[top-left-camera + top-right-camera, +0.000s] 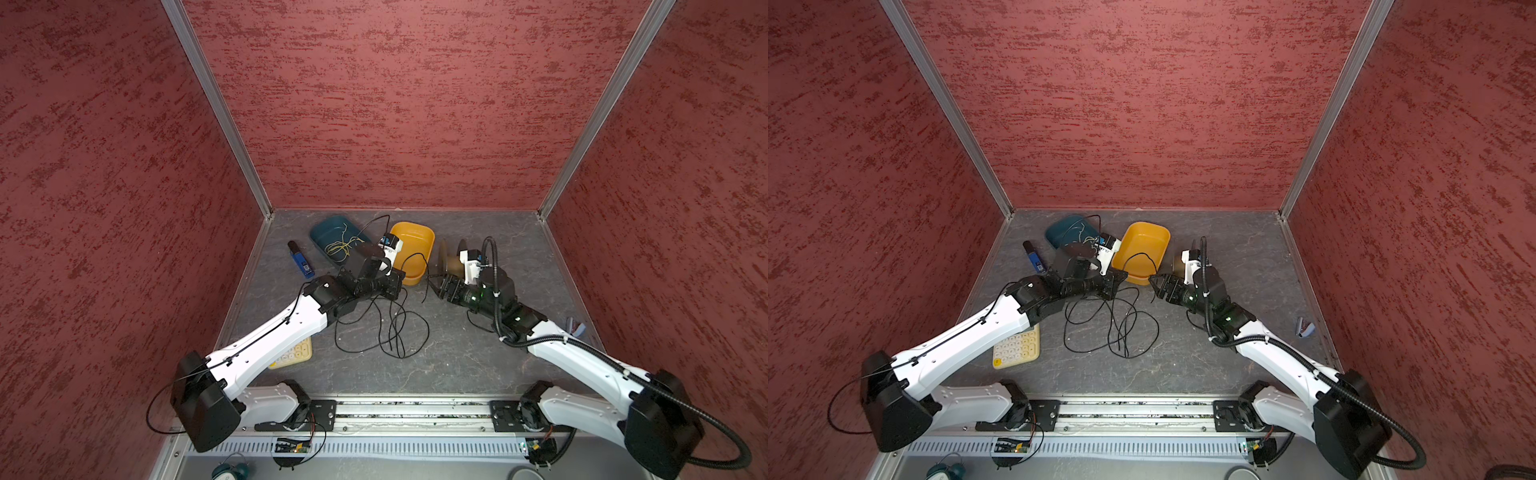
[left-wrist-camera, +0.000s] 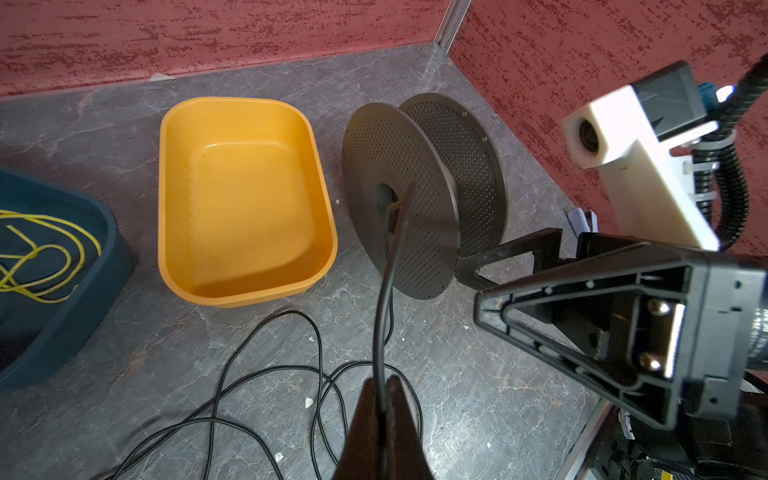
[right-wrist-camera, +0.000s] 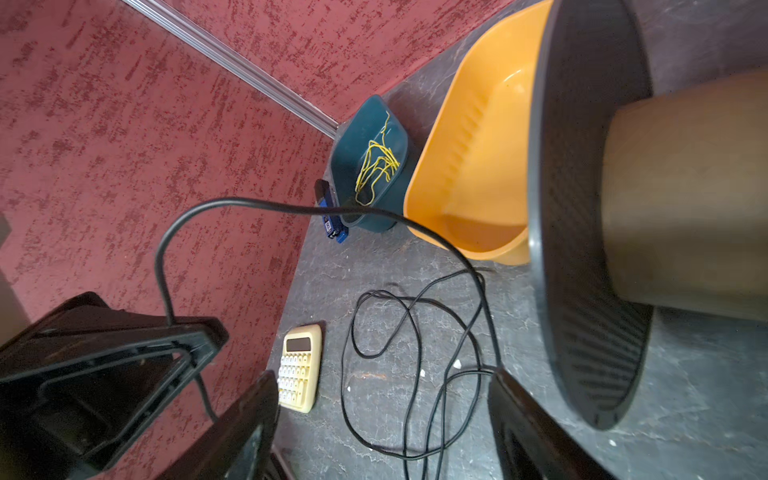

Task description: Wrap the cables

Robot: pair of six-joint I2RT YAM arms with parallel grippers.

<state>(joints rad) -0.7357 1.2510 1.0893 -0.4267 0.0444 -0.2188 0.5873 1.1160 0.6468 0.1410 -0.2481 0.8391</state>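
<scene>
Here the cable sits pinched inside the left hand.

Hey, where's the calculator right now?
In both top views the calculator lies front-left on the table, partly under the left arm, just left of the black cable loops.

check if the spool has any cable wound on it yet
Bare. In the right wrist view the spool has no turns on its brown hub, and the black cable lies in loose loops on the table.
</scene>
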